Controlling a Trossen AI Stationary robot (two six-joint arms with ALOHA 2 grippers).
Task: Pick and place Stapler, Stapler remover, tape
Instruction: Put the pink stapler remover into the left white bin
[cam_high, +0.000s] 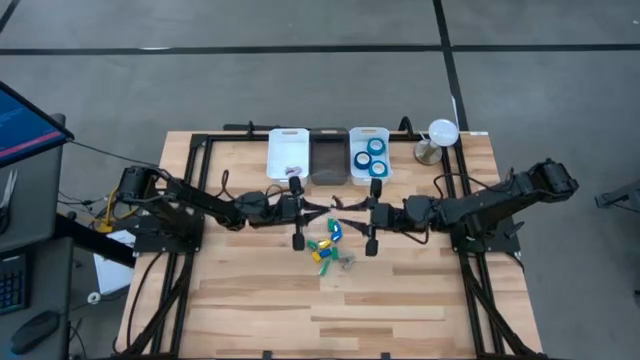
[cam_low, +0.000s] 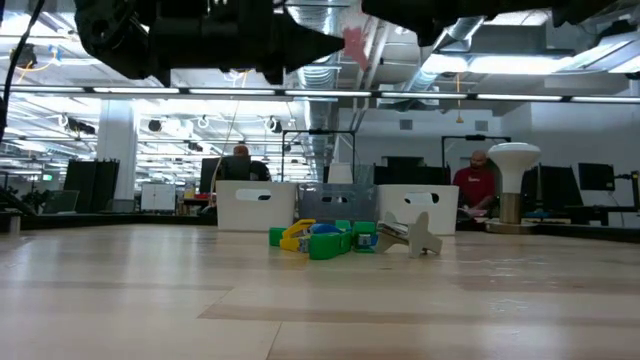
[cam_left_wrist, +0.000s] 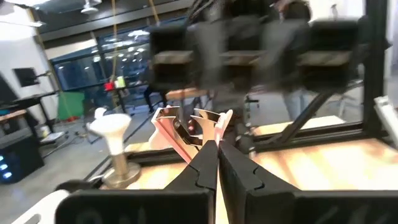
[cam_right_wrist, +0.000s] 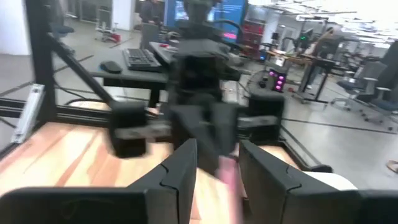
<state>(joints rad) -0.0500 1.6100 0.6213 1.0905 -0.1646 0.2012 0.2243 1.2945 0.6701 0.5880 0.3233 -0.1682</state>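
Pinched between the pressed-together fingers of the left gripper (cam_left_wrist: 211, 146): a pink, claw-shaped stapler remover (cam_left_wrist: 186, 127), prongs pointing away from the wrist. Held in the air in front of the dark bin (cam_high: 328, 133), well above the tabletop; seen in the low view as a pink tip (cam_low: 355, 40) high over the wood.

Facing it from the other side, also in front of the dark bin, the right gripper (cam_high: 345, 207), fingers spread, with a pink blur in the gap between them in its own wrist view (cam_right_wrist: 217, 152). Cannot tell whether those fingers touch the remover.

Lying on the table (cam_high: 250, 300) farther forward of the dark bin, below the two grippers: a small heap of green, yellow and blue blocky pieces (cam_high: 325, 248), with a silvery metal piece (cam_high: 346, 262) just beside it.

Resting in the white bin (cam_high: 369, 130) just right of the dark bin: the tape (cam_high: 372, 153), several bright blue rolls with pale cores. Just left of the dark bin, another white bin (cam_high: 288, 132) with a small pale purple item (cam_high: 293, 168) at its near end.

Standing farther right of the dark bin, beyond the tape bin, near the table's back corner: a white mushroom-shaped lamp (cam_high: 440, 135).

Visible behind the dark bin in the low view, out in the room: two people seated at desks (cam_low: 240, 160).
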